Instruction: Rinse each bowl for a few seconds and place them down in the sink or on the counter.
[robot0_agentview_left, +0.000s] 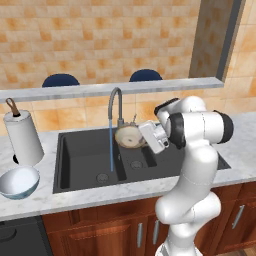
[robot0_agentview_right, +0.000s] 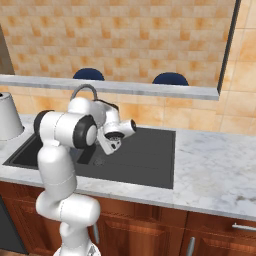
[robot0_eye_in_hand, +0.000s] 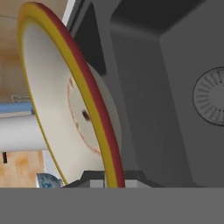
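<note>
— Where is the tan bowl (robot0_agentview_left: 129, 136) now?

— I hold it on its edge above the sink (robot0_agentview_left: 80, 150), just right of the tap (robot0_agentview_left: 116, 105). The gripper (robot0_eye_in_hand: 114, 178) pinches its rim between both fingertips.

— And the water?

— A thin stream (robot0_agentview_left: 111, 145) falls into the large left basin, just left of the bowl. The blue bowl (robot0_agentview_left: 19, 181) sits on the counter (robot0_agentview_left: 60, 197), left of the sink, near the paper towel roll (robot0_agentview_left: 22, 135).

tan bowl (robot0_agentview_left: 129, 136): beige inside, yellow and red-brown rim
blue bowl (robot0_agentview_left: 19, 182): pale blue, white inside
sink (robot0_agentview_left: 80, 160): matte dark grey
counter (robot0_agentview_right: 215, 165): white-grey marble
wall tiles (robot0_agentview_left: 100, 35): orange-tan checks
2 chair tops (robot0_agentview_left: 60, 80): dark blue
</note>
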